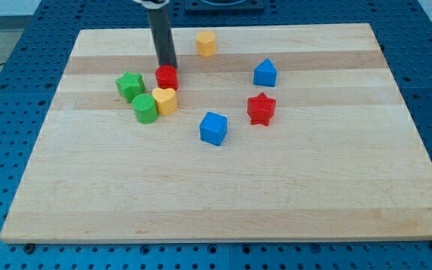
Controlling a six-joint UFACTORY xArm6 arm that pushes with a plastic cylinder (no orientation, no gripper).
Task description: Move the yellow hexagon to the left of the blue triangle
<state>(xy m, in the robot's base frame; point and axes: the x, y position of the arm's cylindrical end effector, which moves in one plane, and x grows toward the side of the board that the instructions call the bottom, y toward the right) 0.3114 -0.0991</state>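
The yellow hexagon (206, 43) sits near the view's top, centre. The blue triangle (265, 73) lies to its lower right. My tip (168, 66) is at the end of the dark rod, touching the top edge of a red round block (166, 77). The tip stands to the left of and below the yellow hexagon, apart from it.
A yellow heart-like block (165, 100) and a green round block (145, 108) sit just below the red round block. A green star-like block (130, 85) is at their left. A blue cube (214, 127) and a red star (261, 108) lie in the middle. The wooden board (223, 202) rests on a blue pegboard table.
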